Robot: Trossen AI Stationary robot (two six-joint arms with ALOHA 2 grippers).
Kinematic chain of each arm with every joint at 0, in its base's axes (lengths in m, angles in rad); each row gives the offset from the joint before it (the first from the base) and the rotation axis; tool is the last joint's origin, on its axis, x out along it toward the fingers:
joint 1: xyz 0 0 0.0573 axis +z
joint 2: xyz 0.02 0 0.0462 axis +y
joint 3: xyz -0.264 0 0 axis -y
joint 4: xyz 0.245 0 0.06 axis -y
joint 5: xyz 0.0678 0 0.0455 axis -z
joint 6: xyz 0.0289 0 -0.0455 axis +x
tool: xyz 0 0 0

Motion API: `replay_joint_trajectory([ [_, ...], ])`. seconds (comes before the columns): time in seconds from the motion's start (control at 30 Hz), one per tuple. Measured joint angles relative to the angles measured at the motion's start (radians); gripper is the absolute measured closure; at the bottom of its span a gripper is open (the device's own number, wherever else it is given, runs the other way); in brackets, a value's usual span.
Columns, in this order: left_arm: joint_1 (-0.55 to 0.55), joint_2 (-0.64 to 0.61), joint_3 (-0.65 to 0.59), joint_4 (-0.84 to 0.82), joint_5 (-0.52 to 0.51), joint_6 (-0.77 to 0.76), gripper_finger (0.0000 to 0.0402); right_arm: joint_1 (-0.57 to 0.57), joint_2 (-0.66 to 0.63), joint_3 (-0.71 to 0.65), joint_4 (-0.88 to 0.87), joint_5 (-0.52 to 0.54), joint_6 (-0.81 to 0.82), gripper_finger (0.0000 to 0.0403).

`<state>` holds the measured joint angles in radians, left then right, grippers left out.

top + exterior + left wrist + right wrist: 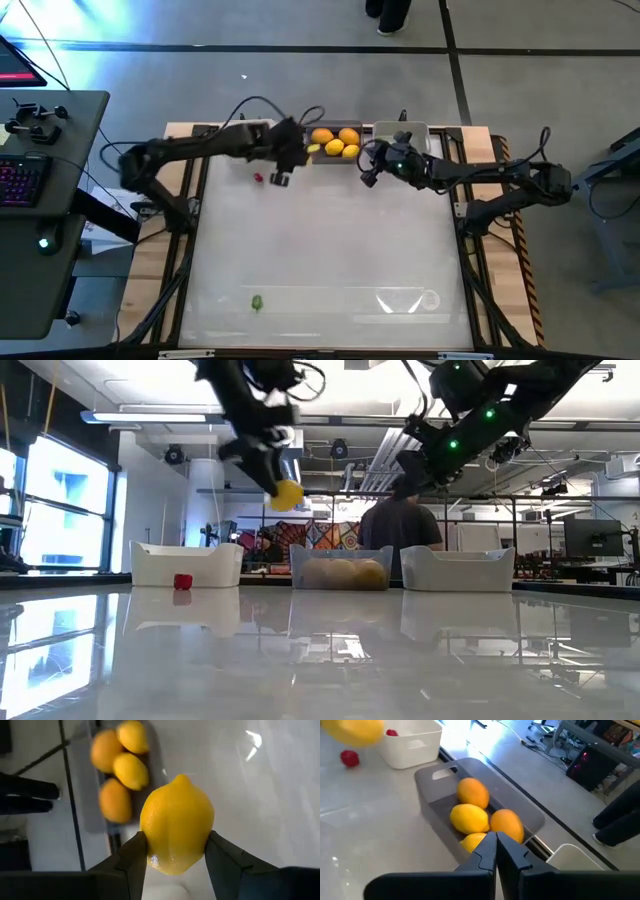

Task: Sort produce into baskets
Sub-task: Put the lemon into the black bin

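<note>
The white basket (187,563) at the far left of the row is largely covered by the left arm in the high view, and only a corner of the light grey basket (577,854) is caught in the right wrist view; a person (402,527) beyond the desk is partly hidden behind the baskets. The three baskets are lined up along the far edge of the desk (330,250), whose broad white middle lies open. A lemon (177,831) is held in the left hand (176,852), pinched between its two fingers, raised above the desk just left of the dark grey basket (437,805). The right hand (496,851) is seen with its fingers pressed together on nothing, hovering at the near right side of that basket. In the dark grey basket four pieces are counted: two oranges (473,792) and two lemons (469,818). One red piece (350,758) lies on the desk in front of the white basket, and another red piece (392,733) is glimpsed inside it. One green piece (257,301) lies alone near the desk's near edge, well apart from everything else.
</note>
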<state>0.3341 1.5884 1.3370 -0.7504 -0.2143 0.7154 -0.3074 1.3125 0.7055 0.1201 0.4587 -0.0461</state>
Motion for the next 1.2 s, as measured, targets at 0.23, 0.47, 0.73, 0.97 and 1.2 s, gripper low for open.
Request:
replay_joint_trajectory([
  [0.23, 0.094, 0.213, 0.19, 0.014, 0.111, 0.126, 0.025, -0.014, 0.0, 0.0, -0.013, -0.003, 0.002, 0.0403],
  [0.47, 0.155, 0.369, 0.316, 0.016, 0.131, 0.356, 0.025, -0.014, 0.0, 0.0, -0.039, -0.003, 0.003, 0.0403],
  [0.73, 0.193, 0.451, 0.337, 0.003, 0.123, 0.494, 0.025, -0.014, 0.0, 0.0, -0.05, -0.003, 0.001, 0.0403],
  [0.97, 0.197, 0.465, 0.337, 0.001, 0.123, 0.51, 0.0249, -0.014, 0.0, 0.0, -0.05, -0.002, -0.003, 0.0403],
  [1.2, 0.197, 0.468, 0.337, 0.013, 0.123, 0.445, 0.0226, -0.014, 0.0, 0.0, -0.05, -0.002, -0.003, 0.0403],
])
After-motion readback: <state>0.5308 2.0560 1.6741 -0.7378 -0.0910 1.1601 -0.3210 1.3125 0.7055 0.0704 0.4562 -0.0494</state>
